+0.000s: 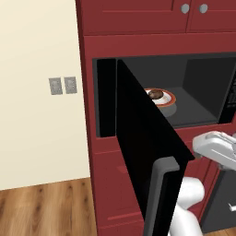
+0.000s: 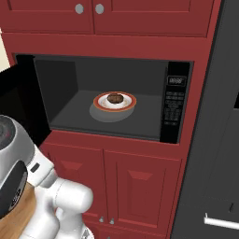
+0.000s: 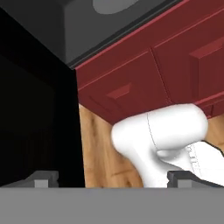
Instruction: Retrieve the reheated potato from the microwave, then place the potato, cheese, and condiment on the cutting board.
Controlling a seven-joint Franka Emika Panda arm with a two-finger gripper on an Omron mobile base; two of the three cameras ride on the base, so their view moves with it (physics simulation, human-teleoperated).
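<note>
The microwave (image 2: 112, 98) door (image 1: 143, 152) stands open and the potato (image 2: 115, 98) waits on its plate (image 2: 126, 105) at frame centre, while the gripper (image 3: 113, 177), wide open and empty, must yet fetch it

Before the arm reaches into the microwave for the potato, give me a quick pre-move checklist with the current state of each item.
1. Microwave door swung open, cavity reachable: ok.
2. Potato in plain sight, resting on the orange-rimmed plate inside: ok.
3. Gripper open, nothing between its fingers: ok.
4. Gripper aimed at the potato: not ok; the hand view looks at the lower red cabinets and wood floor, below the cavity.
5. Path clear of the open door's edge: cannot tell; the door stands close at the left of the hand view.
</note>
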